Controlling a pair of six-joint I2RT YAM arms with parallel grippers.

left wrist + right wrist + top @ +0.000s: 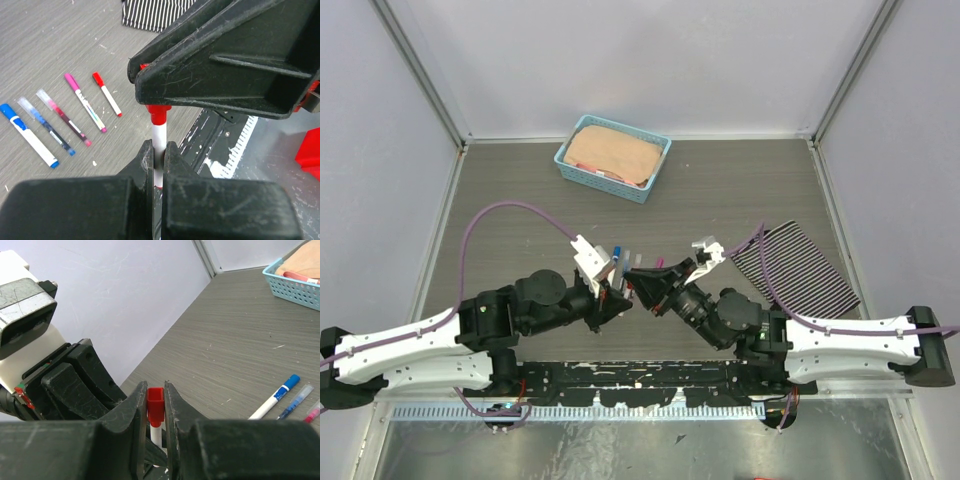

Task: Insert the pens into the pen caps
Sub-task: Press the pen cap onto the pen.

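The left fingers (145, 161) pinch a thin white-barrelled marker pen (159, 136); right fingers (176, 405) clamp the small red plastic cap (155, 407) on its tip.

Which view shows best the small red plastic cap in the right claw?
The right wrist view: the small red plastic cap sits close-up in the right claw. The left wrist view shows only its end under that claw; the top view hides it.

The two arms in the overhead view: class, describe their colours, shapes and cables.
The left arm and right arm have long white links and black joints. A purple cable runs along each; a white camera box tops each wrist. The left gripper and right gripper have black, scuffed, wedge-shaped fingers.
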